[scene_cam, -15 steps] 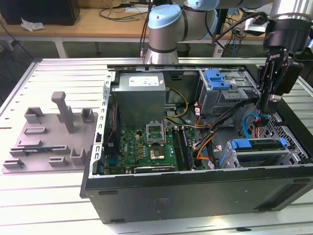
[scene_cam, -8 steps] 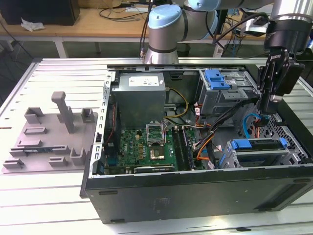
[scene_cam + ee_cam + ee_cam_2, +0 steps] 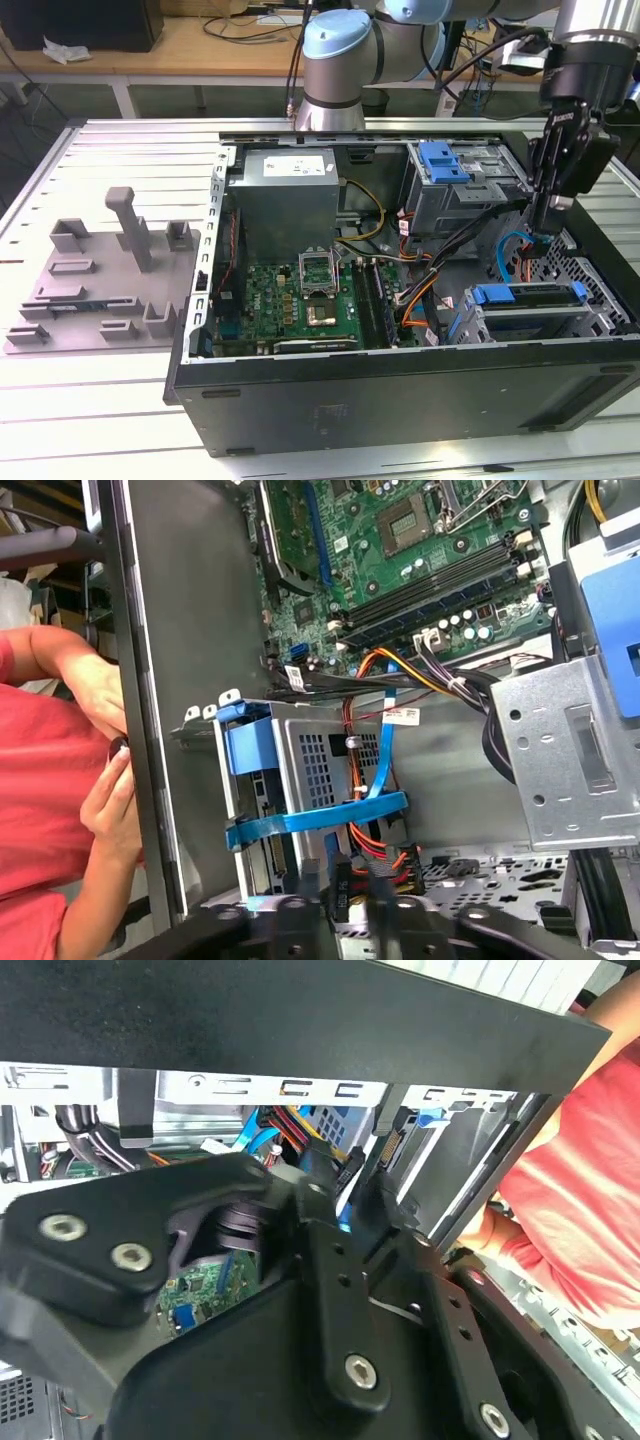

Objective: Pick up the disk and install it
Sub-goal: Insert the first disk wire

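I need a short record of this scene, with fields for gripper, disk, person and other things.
gripper: black gripper pointing down into the open black computer case, at the exterior view's right
disk: silver hard drive in blue plastic carrier, in the grey drive cage, close to the gripper
person: hand beside the case's outer wall, in the first wrist view
other: grey moulded fixture plate on the table, exterior view's left

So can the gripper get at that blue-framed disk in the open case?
Probably yes: the gripper hangs in the open case close beside the disk, though a blue cable crossing it might snag.
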`<act>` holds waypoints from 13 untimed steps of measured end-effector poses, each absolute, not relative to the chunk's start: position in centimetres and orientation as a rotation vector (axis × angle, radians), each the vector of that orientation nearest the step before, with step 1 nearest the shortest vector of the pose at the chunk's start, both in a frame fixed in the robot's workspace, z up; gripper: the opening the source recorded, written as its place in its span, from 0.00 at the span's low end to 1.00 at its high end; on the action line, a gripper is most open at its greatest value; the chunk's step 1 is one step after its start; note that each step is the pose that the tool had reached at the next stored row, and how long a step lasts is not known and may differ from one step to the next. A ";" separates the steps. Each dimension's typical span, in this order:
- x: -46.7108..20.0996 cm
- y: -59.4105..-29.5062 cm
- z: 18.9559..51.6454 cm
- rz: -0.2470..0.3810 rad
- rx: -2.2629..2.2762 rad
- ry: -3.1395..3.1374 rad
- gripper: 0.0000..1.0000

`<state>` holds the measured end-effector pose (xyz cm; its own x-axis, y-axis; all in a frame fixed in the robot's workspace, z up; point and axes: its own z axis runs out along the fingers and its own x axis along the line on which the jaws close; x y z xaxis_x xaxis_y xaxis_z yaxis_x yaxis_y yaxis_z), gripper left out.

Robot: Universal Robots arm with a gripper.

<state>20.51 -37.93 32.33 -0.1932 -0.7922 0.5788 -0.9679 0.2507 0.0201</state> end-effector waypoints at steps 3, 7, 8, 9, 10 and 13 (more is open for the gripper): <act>20.5 -37.9 32.3 0.487 1.597 -2.050 0.16; 20.5 -37.9 32.3 0.487 1.597 -2.050 0.16; 20.5 -37.9 32.3 0.487 1.597 -2.050 0.16; 20.5 -37.9 32.3 0.487 1.597 -2.050 0.16; 20.5 -38.0 32.3 0.486 1.598 -2.050 0.16; 20.5 -38.0 32.8 0.487 1.597 -2.050 0.16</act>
<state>20.50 -38.04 32.82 -0.1932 -0.7923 0.5788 -0.9679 0.2507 0.0201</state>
